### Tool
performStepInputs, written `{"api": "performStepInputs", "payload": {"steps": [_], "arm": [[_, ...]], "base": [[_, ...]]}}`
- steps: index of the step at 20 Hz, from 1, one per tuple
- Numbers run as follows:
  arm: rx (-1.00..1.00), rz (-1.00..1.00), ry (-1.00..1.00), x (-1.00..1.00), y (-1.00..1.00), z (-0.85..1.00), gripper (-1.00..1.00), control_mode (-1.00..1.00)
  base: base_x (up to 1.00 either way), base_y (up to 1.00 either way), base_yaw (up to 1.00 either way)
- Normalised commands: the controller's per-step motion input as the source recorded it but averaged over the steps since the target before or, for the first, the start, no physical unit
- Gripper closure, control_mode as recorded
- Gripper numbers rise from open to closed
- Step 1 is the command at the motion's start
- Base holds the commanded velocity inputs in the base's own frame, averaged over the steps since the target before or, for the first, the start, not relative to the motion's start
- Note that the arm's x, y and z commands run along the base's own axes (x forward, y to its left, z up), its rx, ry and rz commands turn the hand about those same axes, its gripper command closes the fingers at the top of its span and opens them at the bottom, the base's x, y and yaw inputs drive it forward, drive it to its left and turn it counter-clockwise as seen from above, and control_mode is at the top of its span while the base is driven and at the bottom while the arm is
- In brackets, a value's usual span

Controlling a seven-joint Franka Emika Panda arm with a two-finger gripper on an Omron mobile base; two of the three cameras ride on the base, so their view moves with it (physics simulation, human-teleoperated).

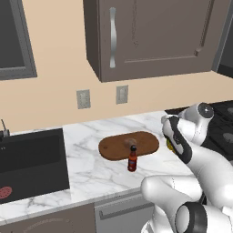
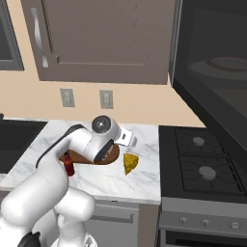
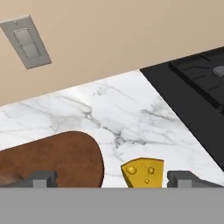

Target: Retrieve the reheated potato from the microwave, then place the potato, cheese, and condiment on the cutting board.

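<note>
The yellow cheese [image 3: 143, 172] wedge lies on the marble counter just right of the oval cutting board [image 3: 52, 157]. My gripper [image 3: 113, 179] hangs open above them, and the wedge shows between its two fingertips, nearer the right one. In the left base view a small tan potato [image 1: 130, 142] rests on the cutting board [image 1: 113, 148], and the dark red condiment [image 1: 132, 159] bottle stands upright on the counter just in front of it. From the right base view the cheese [image 2: 130, 163] sits below my hand, and the microwave [image 2: 212, 72] looms dark at the upper right.
A black stove [image 2: 202, 164] borders the counter on the right, close to the cheese. A dark sink [image 1: 29, 159] lies at the left. Brown wall cabinets [image 1: 150, 36] hang above, and two outlets [image 1: 83, 98] sit on the wall.
</note>
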Motion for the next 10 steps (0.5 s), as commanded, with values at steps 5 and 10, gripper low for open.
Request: {"api": "performStepInputs", "payload": {"steps": [5,10], "arm": [[-0.05,0.00,0.04,-0.15,-0.35,0.00,-1.00,-1.00],[-0.02,0.00,0.10,-0.15,-0.15,-0.22,-1.00,-1.00]], "base": [[0.00,0.00,0.00],[0.00,0.00,0.00]]}}
